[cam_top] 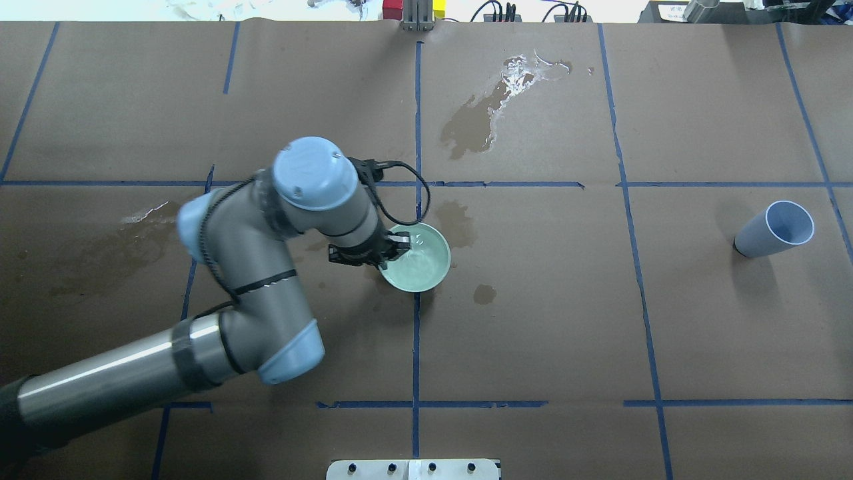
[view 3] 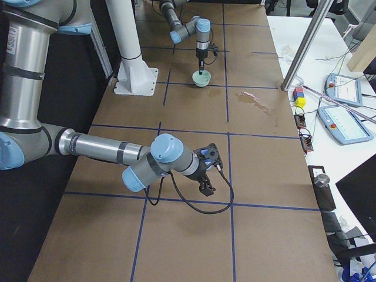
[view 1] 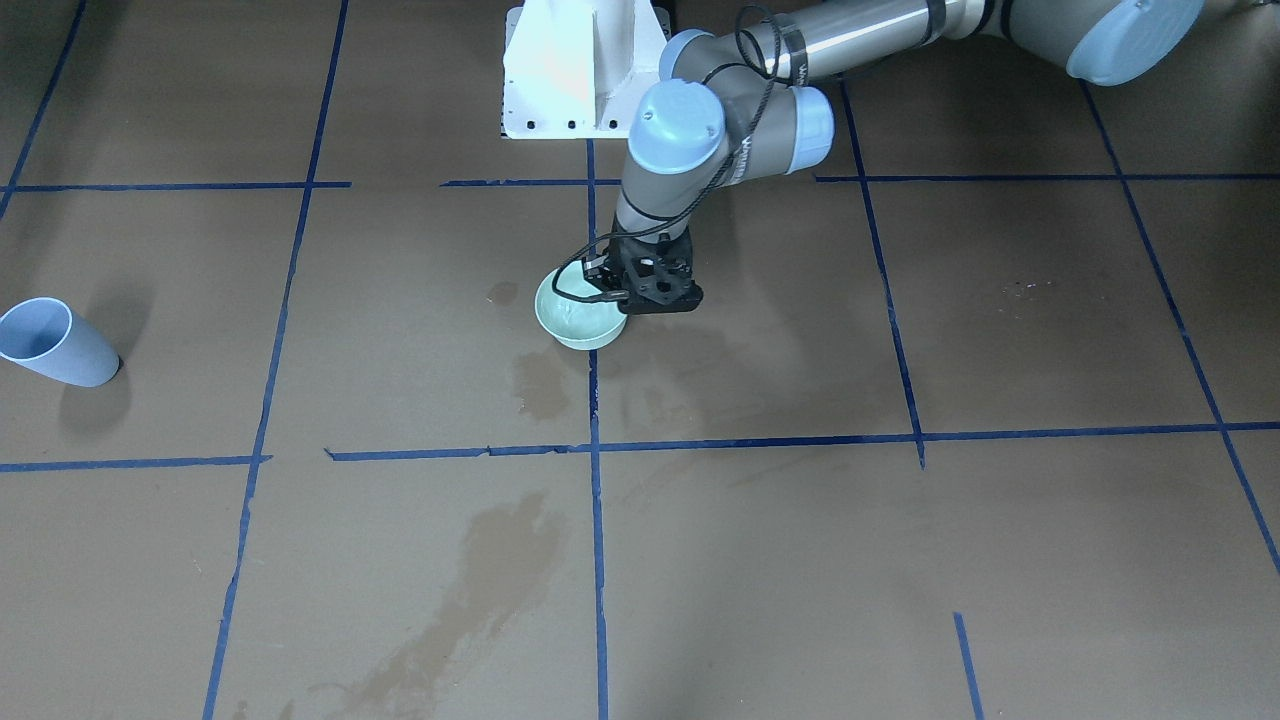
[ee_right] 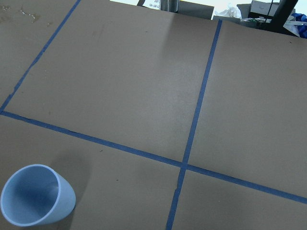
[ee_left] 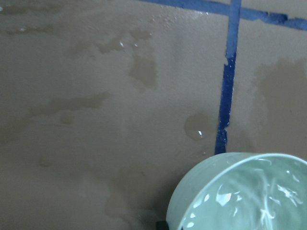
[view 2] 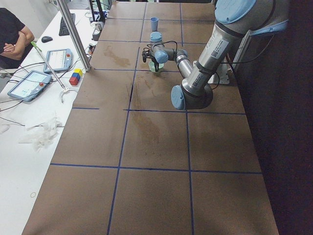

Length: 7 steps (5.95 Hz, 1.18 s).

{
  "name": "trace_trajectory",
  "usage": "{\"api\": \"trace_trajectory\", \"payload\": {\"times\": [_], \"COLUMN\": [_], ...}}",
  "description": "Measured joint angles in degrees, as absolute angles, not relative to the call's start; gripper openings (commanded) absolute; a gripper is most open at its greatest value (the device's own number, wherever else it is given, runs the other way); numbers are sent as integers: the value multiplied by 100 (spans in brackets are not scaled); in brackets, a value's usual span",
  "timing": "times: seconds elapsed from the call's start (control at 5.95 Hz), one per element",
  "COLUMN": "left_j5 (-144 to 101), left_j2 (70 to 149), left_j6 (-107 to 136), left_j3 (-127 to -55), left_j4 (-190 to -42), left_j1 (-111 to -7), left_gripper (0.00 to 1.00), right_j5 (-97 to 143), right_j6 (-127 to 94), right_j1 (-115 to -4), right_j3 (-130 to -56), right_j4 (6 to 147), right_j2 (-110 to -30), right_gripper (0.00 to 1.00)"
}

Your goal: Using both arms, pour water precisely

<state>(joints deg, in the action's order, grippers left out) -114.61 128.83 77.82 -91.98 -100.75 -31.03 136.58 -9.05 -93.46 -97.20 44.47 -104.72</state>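
A pale green bowl (cam_top: 426, 267) stands on the brown paper near the table's middle, with clear water (ee_left: 254, 201) pooled in it. My left arm (cam_top: 266, 267) reaches over from the left. My left gripper (cam_top: 393, 252) points straight down and is shut on the bowl's near-left rim. A light blue cup (cam_top: 776, 230) stands empty far to the right; it also shows in the right wrist view (ee_right: 36, 195). My right arm (view 3: 106, 150) is low over the table's right end. My right gripper (view 3: 207, 188) shows only there, and it is open.
Wet stains mark the paper beyond the bowl (cam_top: 480, 120), to its left (cam_top: 100, 247) and close around it (view 1: 540, 385). Blue tape lines cross the table. The white pedestal (view 1: 585, 70) stands in front of the bowl. Tablets (view 2: 29, 83) and coloured blocks (view 2: 75, 77) lie on the side table.
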Motion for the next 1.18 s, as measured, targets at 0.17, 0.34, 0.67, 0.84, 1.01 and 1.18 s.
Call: {"api": "trace_trajectory", "payload": {"times": [0.17,0.34,0.67,0.84,1.01,1.18], "left_j5": [-11767,-12153,-12957,-13233,-13451,-13612], "left_j2": [12445,12070,11338,10889,10499,10153], "left_j6": [7760,7729,7373,7120,6764,6235], "left_j3": [-9643,-9926,-10073,-10064,-10037,-9996], "left_j4": [-10098,-10157,-10653,-11117,-11448,-11584], "left_j1": [-3317,-3602,-4204,-4461,-4710,-4975], "left_gripper": [0,0,0,0,0,0], "right_j5": [13658,13658,13658,13658,13658,13658], "right_j6": [-905,-905,-905,-905,-905,-905], "right_j1": [-9347,-9349,-9358,-9367,-9370,-9370], "right_j3": [-9720,-9721,-9727,-9742,-9758,-9761], "right_j4": [4447,4447,4447,4447,4447,4447], "right_j2": [-10466,-10462,-10461,-10469,-10473,-10479], "right_gripper": [100,100,100,100,100,100]}}
